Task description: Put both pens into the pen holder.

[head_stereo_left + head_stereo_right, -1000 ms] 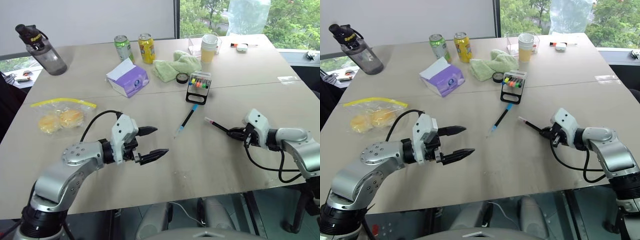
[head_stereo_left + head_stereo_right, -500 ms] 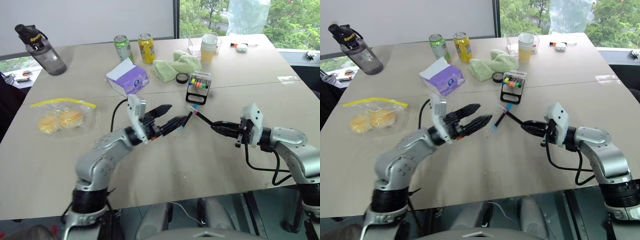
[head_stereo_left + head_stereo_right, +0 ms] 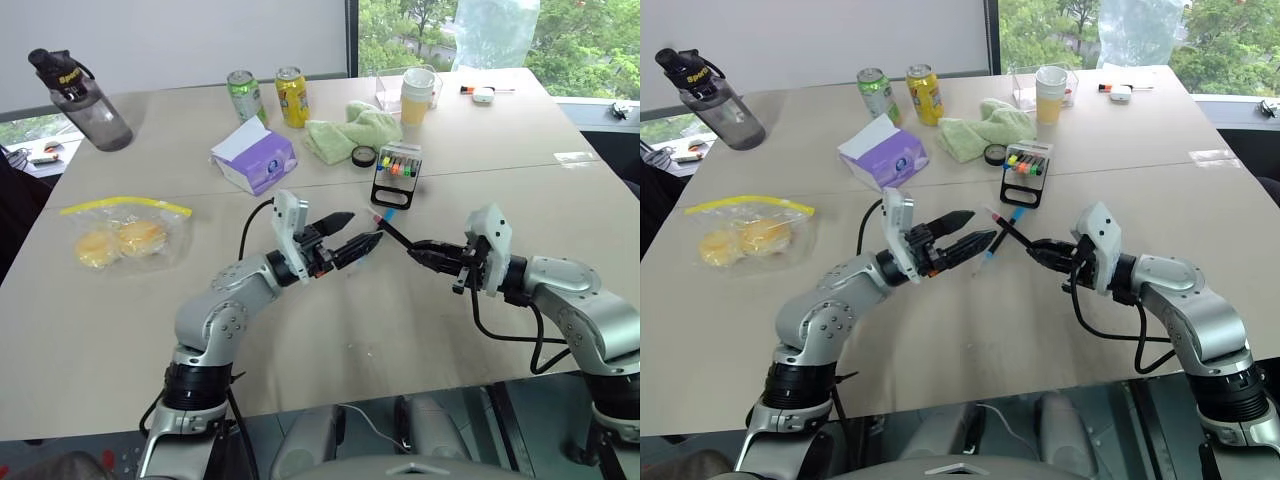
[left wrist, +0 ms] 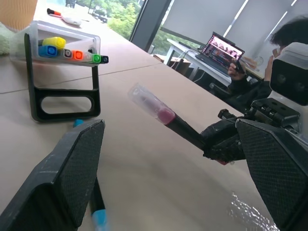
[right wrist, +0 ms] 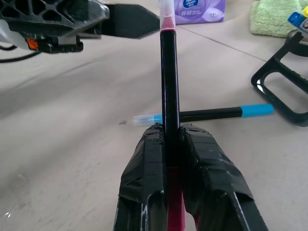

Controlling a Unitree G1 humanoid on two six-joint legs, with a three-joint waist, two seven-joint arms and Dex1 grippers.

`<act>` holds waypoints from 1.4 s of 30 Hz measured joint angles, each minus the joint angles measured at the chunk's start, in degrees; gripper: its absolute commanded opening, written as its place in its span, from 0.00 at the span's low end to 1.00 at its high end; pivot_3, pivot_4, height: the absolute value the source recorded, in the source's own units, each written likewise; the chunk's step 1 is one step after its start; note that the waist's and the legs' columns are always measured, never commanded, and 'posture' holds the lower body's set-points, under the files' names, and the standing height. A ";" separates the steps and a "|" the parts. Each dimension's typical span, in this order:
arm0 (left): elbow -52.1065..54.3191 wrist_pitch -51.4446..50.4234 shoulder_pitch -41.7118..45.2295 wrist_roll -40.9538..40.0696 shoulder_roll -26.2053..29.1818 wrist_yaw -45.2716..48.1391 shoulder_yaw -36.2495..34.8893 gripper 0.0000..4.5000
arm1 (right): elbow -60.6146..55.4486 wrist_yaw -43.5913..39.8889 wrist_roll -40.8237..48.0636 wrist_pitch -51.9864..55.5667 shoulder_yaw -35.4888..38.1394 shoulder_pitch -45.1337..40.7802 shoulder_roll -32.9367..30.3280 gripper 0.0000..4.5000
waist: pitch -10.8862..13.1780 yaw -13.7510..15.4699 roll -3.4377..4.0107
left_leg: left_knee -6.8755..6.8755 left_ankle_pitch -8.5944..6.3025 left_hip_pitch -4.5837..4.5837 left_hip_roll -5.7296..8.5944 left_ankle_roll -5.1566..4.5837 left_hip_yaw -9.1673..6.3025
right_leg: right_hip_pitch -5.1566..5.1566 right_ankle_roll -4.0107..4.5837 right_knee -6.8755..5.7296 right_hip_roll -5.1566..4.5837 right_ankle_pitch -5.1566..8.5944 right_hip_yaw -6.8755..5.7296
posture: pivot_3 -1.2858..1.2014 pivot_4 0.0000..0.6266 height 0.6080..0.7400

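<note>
Beige laminate covers the tabletop (image 3: 120, 330), a seam running across it beyond both arms. Large windows with green trees outside line the far side of the room, next to a pale wall; in the left wrist view a person sits at a laptop on another desk.

The right gripper (image 3: 418, 248) is clamped on the thin dark pen with the pink end (image 5: 168, 77), which juts out past its fingertips and is lifted off the surface. The left gripper (image 3: 358, 236) faces it with its fingers apart, and the pen's pink end reaches just in front of its fingertips, without touching them as far as I can tell.

The black pen with light blue cap (image 5: 207, 114) lies flat on the tabletop beneath and between the two grippers. The pen holder (image 3: 396, 173) stands just beyond both grippers, with coloured marker caps in its rack.

Farther beyond the left gripper are a purple tissue pack (image 3: 255, 157), two drink cans (image 3: 268, 96) and a green cloth (image 3: 352, 130); a yellow-sealed bag of buns (image 3: 120, 232) lies off to its outer side.
</note>
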State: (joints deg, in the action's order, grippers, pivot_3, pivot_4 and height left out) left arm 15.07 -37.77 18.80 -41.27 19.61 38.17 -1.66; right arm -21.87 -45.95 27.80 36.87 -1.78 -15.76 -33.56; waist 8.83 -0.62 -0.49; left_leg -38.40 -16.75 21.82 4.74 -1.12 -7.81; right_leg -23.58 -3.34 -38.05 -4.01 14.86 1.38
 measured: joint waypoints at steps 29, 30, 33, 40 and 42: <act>2.05 -0.63 0.87 -2.64 -0.51 1.41 1.08 0.02 | -1.99 -2.39 3.06 1.29 -2.49 -0.97 -0.85 0.41 | 0.00 -0.01 0.00 | 0.00 0.00 0.01 0.00 0.00 -0.03 | 0.00 0.00 0.01 0.00 0.00 0.01 | 0.52 0.24 1.00; 1.99 -0.63 0.88 -2.62 -0.27 1.38 0.99 0.02 | -1.99 -2.47 3.15 1.64 -2.50 -0.97 -1.01 0.51 | 0.00 -0.02 0.00 | 0.00 0.00 0.01 0.00 0.00 -0.03 | 0.00 0.00 0.00 0.00 0.00 0.01 | 0.52 0.24 1.00; 1.99 -0.63 1.01 -2.62 -0.12 1.45 0.99 0.02 | -1.99 -1.01 2.72 1.68 -2.51 -0.97 -0.48 0.77 | 0.00 -0.01 0.00 | 0.00 0.00 0.01 0.00 0.00 -0.02 | 0.00 0.00 0.00 0.00 0.00 0.01 | 0.52 0.24 1.00; 1.96 -0.61 1.28 -2.60 0.21 1.63 1.02 0.02 | -2.31 0.38 2.45 6.62 -3.94 -2.06 -2.13 0.77 | 0.00 -0.03 0.00 | 0.00 0.00 0.01 0.00 0.00 -0.02 | 0.00 0.00 0.01 0.00 0.00 0.01 | 0.52 0.24 1.00; 1.97 -0.62 1.30 -2.61 0.34 1.78 1.12 0.02 | -2.74 0.55 2.47 9.32 -4.70 -3.26 -3.29 0.77 | 0.00 -0.03 0.00 | 0.00 0.00 0.01 0.00 0.00 -0.02 | 0.00 0.00 0.01 0.00 0.00 0.01 | 0.52 0.24 1.00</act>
State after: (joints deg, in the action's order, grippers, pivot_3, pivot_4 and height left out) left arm 17.04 -38.39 20.09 -43.87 19.95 39.96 -0.54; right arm -24.61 -45.40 30.27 46.19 -6.48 -19.02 -36.84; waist 8.83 -0.64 -0.49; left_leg -38.39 -16.75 21.83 4.74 -1.12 -7.83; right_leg -23.58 -3.34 -38.04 -4.01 14.86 1.39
